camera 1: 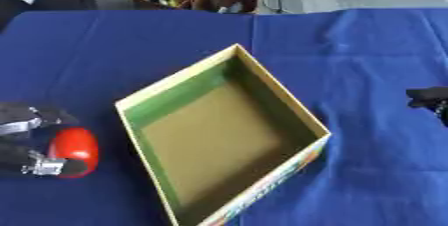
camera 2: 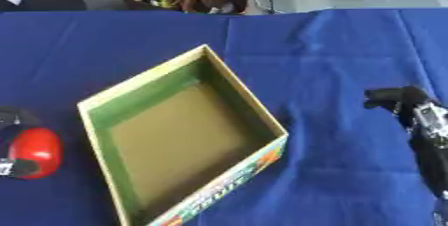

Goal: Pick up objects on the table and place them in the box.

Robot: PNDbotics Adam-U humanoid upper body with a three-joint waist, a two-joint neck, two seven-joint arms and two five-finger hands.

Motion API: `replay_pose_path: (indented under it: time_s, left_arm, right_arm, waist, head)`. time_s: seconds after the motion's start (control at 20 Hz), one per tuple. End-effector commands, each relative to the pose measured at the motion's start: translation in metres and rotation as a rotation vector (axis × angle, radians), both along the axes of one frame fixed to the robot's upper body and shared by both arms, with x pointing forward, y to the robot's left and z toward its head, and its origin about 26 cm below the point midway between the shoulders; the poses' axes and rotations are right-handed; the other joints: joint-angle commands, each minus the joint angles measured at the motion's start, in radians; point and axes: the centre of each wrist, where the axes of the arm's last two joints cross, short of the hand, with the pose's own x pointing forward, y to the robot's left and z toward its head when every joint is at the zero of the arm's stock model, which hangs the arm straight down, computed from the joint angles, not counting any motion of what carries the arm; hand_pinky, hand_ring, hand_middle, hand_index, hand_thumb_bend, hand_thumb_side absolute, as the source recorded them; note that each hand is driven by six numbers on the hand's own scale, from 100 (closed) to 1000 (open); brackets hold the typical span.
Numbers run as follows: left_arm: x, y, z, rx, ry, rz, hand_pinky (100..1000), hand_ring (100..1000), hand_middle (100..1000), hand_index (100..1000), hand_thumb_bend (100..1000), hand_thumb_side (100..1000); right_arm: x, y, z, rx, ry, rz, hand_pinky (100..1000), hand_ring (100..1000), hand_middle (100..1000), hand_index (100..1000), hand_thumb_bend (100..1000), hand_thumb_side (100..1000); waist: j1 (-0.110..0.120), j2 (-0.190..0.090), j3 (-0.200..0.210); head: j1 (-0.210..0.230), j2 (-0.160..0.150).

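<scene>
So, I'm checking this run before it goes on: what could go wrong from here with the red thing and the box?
The left hand is spread open at the red object at the view's left edge, not yet holding it; the rounded thing might slip out. The box stands close beside it with raised walls, so a low carry could clip the near wall and shove the box across the blue cloth. The right hand sits apart at the right and seems unlikely to steady it.
</scene>
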Motion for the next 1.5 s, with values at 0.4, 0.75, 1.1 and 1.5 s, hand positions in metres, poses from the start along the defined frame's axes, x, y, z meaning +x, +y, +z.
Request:
replay_pose_path:
  time_s: [0.4,0.75,1.1,1.5]
  left_arm:
    - [0.008,0.008,0.001,0.01,0.003,0.014,565,779,938,1000,737,960]
    - [0.011,0.009,-0.006,0.02,-0.031,0.025,321,583,841,1000,716,879]
    - [0.013,0.01,-0.009,-0.002,-0.055,0.03,262,520,742,992,560,794]
    - [0.013,0.007,-0.009,-0.054,-0.14,0.028,189,455,569,854,434,757]
  right_arm:
    - [-0.002,0.0,0.004,-0.027,-0.013,-0.001,908,833,567,699,100,1000]
    - [-0.002,0.0,0.005,-0.027,-0.015,-0.001,908,833,567,698,100,1000]
    - [-0.002,0.0,0.004,-0.027,-0.012,-0.004,909,834,567,698,100,1000]
    - [-0.002,0.0,0.003,-0.03,-0.006,-0.007,910,835,568,699,100,1000]
  waist:
    - [0.003,-0.011,-0.005]
    - [0.001,-0.009,-0.009]
    - [0.002,-0.009,-0.008]
    - [0.004,-0.008,-0.009]
  head:
    - [0.007,-0.015]
    - [0.011,-0.016]
    - [0.007,-0.015]
    - [0.006,-0.017]
